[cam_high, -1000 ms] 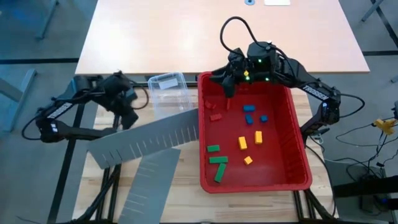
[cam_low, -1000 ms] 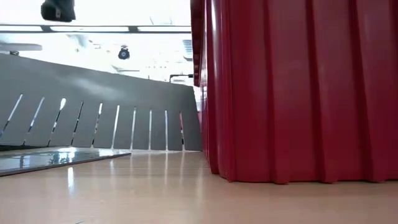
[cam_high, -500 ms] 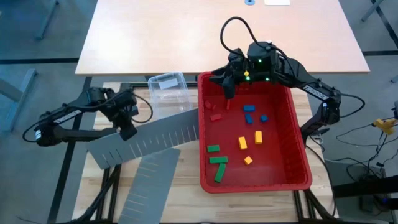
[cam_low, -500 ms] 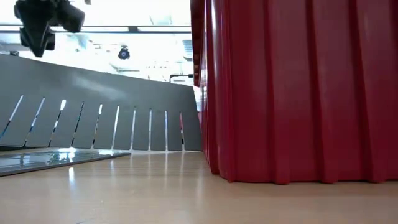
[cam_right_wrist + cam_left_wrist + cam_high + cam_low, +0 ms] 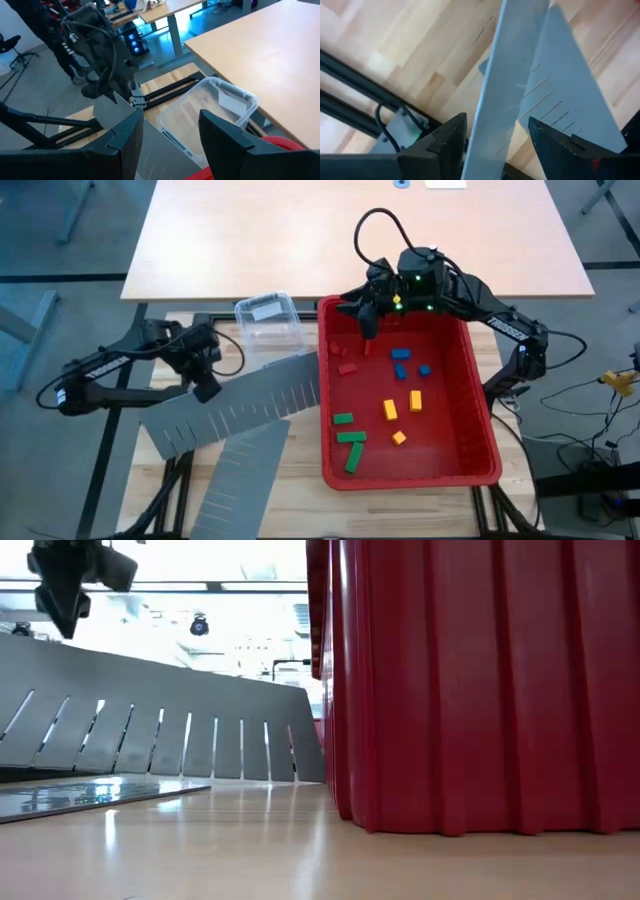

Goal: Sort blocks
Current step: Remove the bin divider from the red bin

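Right gripper over the bin's far corner, blocks below and nearer the front.

Blocks [image 5: 392, 408] lie loose in the red bin [image 5: 480, 410], grouped by colour. Right gripper [image 5: 368, 320], fingers parted and empty, hangs just above the red blocks [image 5: 346, 360]; it is the farther back arm. Left gripper [image 5: 207, 387], fingers apart astride the grey divider panel [image 5: 240, 412], sits well left of the bin on the worktop [image 5: 290, 460].

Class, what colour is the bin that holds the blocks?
Red; the bin shows best in the high view.
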Tool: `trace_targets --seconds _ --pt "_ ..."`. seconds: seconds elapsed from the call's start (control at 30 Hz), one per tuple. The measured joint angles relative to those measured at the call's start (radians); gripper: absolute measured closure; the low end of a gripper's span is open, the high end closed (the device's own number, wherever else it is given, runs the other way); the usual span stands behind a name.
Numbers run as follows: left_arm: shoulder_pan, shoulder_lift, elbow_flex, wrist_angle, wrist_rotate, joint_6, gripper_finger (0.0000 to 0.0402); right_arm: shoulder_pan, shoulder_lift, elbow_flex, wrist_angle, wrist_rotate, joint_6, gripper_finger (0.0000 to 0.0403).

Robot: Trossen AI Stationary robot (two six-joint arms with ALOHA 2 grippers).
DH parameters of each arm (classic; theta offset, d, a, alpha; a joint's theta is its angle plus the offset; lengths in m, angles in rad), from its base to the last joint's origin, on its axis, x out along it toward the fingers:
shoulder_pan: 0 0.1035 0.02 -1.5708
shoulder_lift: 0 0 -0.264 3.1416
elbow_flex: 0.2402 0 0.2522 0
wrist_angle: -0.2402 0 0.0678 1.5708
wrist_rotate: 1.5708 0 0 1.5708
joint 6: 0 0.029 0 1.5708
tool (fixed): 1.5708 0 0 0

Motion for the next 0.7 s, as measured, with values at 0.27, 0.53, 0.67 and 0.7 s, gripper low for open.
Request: trace_targets --seconds 0.27,0.53,0.67,0.7 --pt "0.0 -0.002 0.062 0.004 -0.044 0.005 0.0224 -0.007 0.0 0.0 0.0 0.002 0.001 0.0233" --pt "0.0 -0.004 -0.045 0.0 -0.021 0.019 0.0211 -0.006 0.0 0.0 0.001 0.002 0.007 0.0233" --pt "0.0 -0.005 -0.079 0.001 -0.02 0.019 0.0208 -0.006 0.0 0.0 0.001 0.002 0.012 0.0233" --pt "0.0 -0.006 -0.089 0.001 -0.02 0.019 0.0208 -0.006 0.0 0.0 0.001 0.002 0.012 0.0233"
